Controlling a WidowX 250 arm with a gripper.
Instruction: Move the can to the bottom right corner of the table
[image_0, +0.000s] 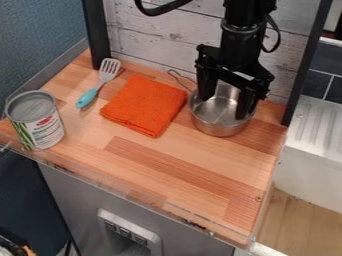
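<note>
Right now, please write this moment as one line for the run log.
gripper: over metal pot, jaws apart | can: upright, left end of table, not held | move to bottom right: not yet done

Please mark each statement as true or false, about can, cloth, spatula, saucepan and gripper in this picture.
1. The tin can stands upright near the left side of the table. True.
2. The gripper holds the tin can. False: it hangs at the saucepan, fingers apart.
3. The slotted spatula lies left of the orange cloth. True.
4. The orange cloth lies inside the saucepan. False: it lies on the table.
</note>
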